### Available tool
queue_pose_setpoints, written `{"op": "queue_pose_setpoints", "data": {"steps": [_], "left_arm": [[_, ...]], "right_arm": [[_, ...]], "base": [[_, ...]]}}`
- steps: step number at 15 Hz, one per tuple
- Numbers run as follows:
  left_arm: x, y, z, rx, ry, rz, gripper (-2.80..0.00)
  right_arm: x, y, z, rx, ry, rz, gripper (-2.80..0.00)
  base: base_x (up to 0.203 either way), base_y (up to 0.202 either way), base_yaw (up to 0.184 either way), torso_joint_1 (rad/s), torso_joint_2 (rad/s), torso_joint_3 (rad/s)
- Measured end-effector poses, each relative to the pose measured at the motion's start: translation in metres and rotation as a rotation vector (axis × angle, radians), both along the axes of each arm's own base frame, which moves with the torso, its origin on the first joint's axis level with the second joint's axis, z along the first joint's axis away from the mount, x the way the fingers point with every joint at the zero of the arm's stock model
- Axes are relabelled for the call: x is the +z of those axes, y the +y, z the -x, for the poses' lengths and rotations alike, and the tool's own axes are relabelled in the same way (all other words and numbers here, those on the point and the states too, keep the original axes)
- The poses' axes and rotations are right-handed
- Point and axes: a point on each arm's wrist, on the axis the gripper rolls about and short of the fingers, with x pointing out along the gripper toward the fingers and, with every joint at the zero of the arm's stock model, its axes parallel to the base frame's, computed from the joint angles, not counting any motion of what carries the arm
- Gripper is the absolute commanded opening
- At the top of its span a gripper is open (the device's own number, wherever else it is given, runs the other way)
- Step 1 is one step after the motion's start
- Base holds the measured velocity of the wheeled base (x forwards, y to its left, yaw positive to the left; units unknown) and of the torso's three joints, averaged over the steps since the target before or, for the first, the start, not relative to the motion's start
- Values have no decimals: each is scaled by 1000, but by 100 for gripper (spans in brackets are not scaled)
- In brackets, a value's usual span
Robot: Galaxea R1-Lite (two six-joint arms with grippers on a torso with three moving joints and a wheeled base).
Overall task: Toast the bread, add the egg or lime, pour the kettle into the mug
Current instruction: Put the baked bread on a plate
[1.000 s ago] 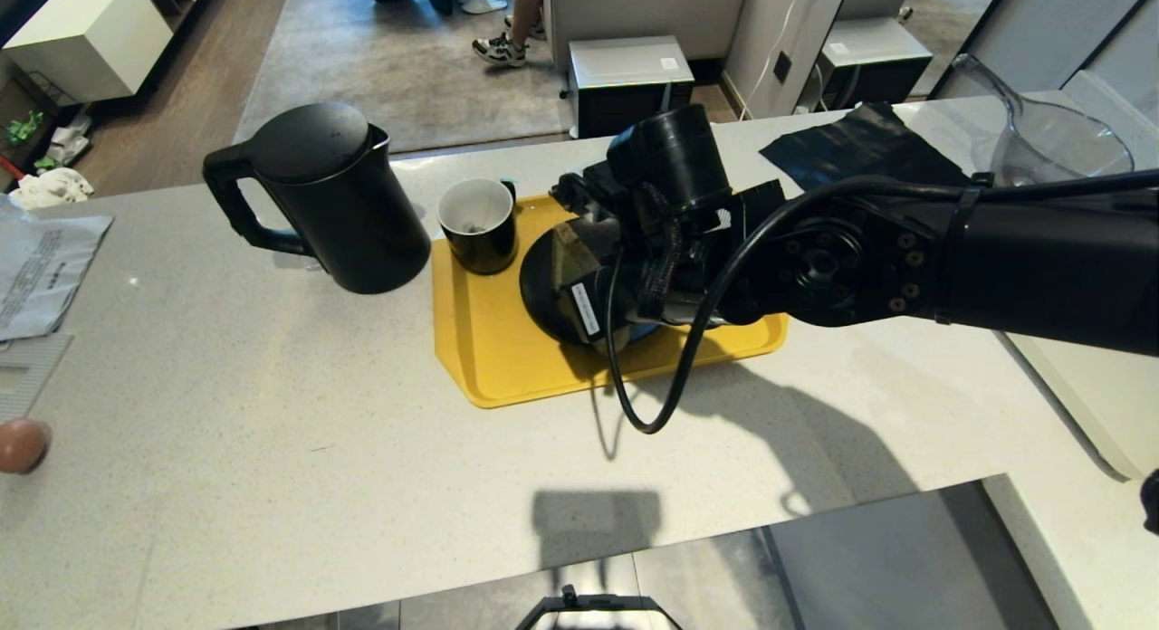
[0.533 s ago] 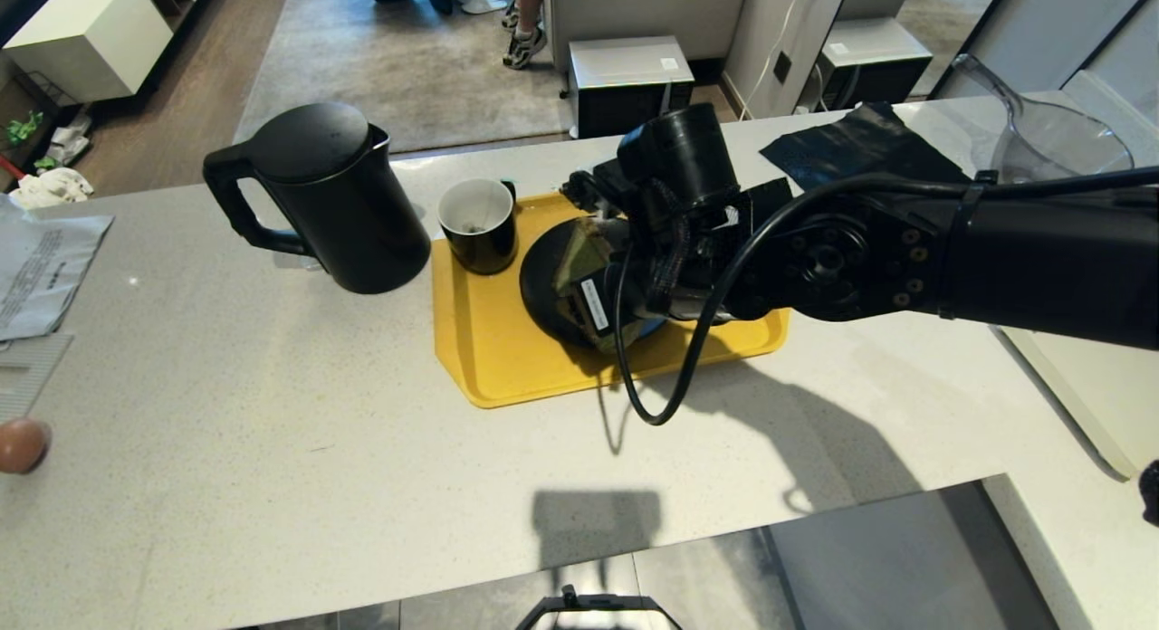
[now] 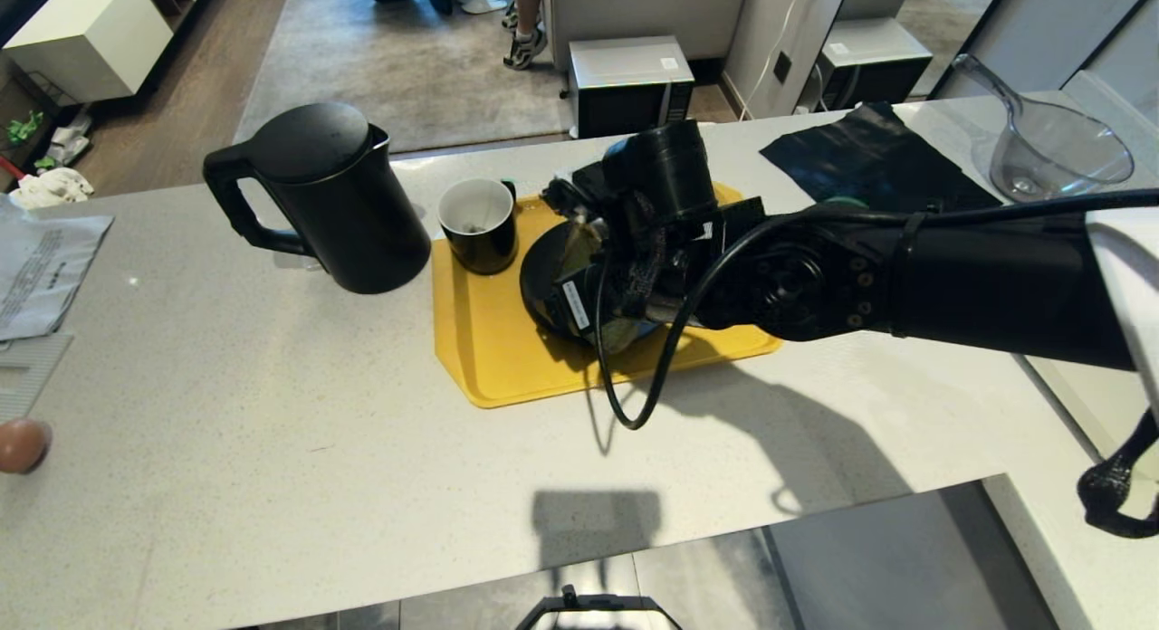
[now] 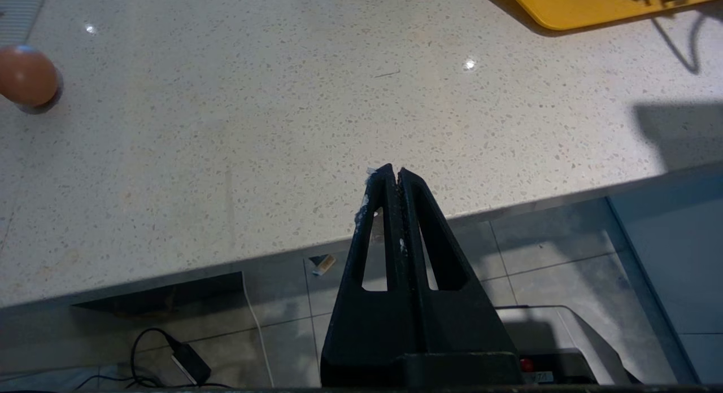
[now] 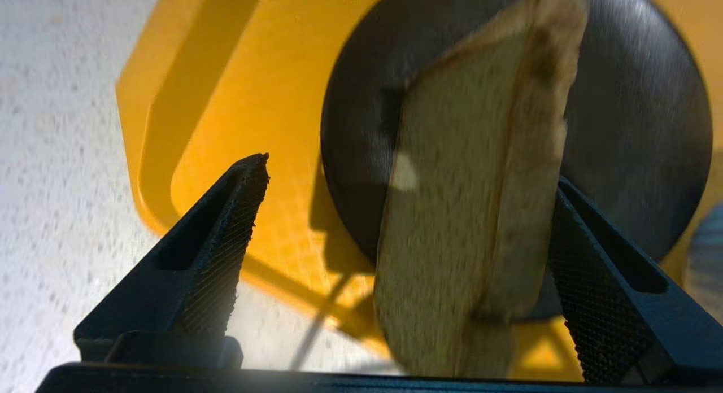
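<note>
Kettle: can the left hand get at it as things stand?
Probably yes. The kettle stands on the counter's left side, handle turned left, with bare counter in front. The left hand is parked, shut, at the near edge; the right hand is busy over the tray.

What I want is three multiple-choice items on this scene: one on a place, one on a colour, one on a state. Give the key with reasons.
1. Where does the mug stand?
A. on the dark cloth
B. on the yellow tray
C. in the clear bowl

2. What colour is the plate under the bread?
A. white
B. blue
C. black

3. How is the right gripper?
A. open
B. shut on the mug
C. shut on a kettle handle

Key: B, its base sits at the tray's far corner; C, a dark disc shows behind the slice; A, a wide gap separates one finger from the bread.
</note>
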Motion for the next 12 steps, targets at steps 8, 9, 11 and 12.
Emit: {"op": "queue_pose_setpoints", "data": {"steps": [8,9,11,12], "left_arm": [[0,0,0,0,0,1,-280],[0,0,0,0,0,1,-280],[0,0,0,0,0,0,-280],[0,0,0,0,0,0,-280]], "right_arm": [[-13,22,-7,59,-129,20,0],[-10,23,-7,64,-157,24,0],[-3,24,-9,74,-238,17,0],[0,24,-9,76,-271,13,0]], "base": [[0,0,0,0,0,0],[0,0,0,0,0,0],[0,0,0,0,0,0],[0,0,0,0,0,0]]}}
